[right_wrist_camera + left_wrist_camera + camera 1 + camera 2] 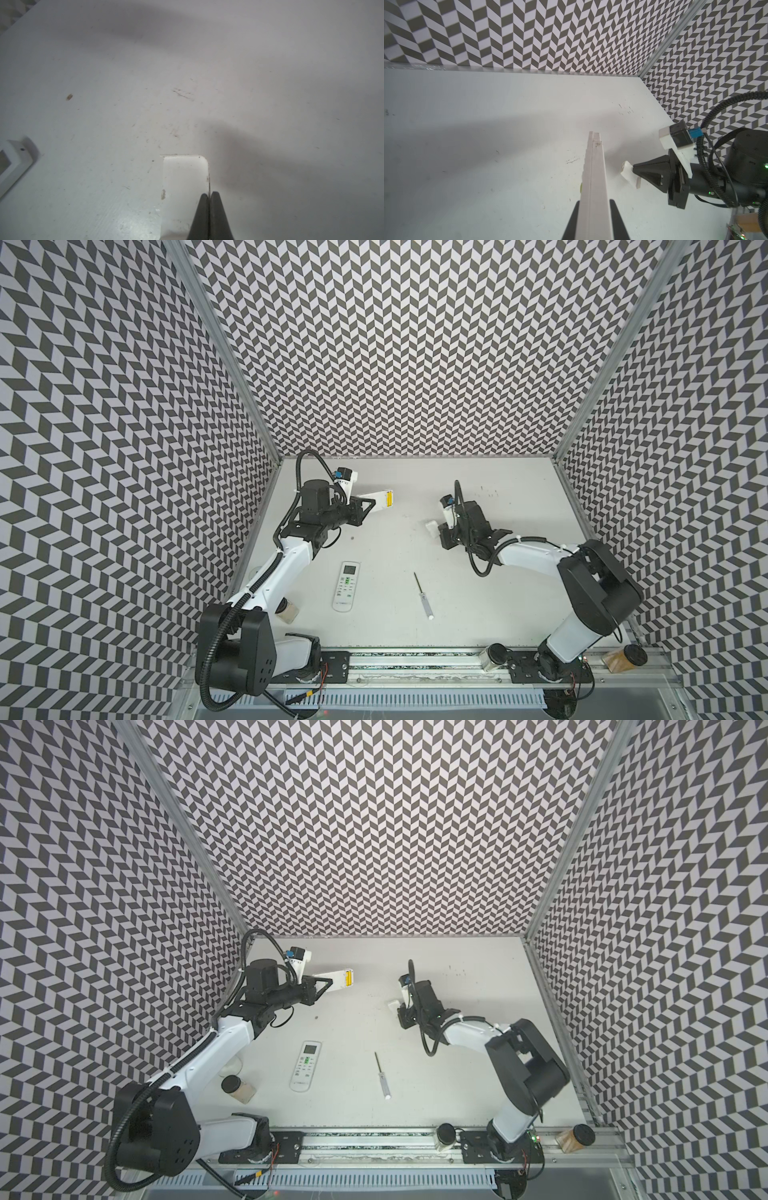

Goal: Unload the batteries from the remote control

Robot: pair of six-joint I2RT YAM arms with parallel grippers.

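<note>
Two yellow batteries [389, 500] sit side by side in the open compartment at the far end of the remote control [375, 503], not yet taken out. No black batteries can be seen anywhere. The left gripper [368, 507] is clamped across the body of the remote control and holds it above the bench [478, 593], with the open compartment turned up. I judge this keeps it steady and reachable for the other arm. The right gripper [441, 531], well apart from it, has its fingers pressed together on a thin white cover [431, 527], most likely the lid of the compartment. It must be put away before this arm is free to pick. Nearer the front, a second remote [347, 587] lies face up and a screwdriver [423, 596] lies to its right, both apart from the arms.

Only the top views show the yellow batteries clearly. The left wrist view gives the remote control [593, 166] edge-on, so the compartment is hidden, but it shows the cover [629, 173] sticking out of the tip of the right gripper. The right wrist view alone shows that the grip is on one thin edge of the cover [185, 182], with the jaws fully closed
</note>
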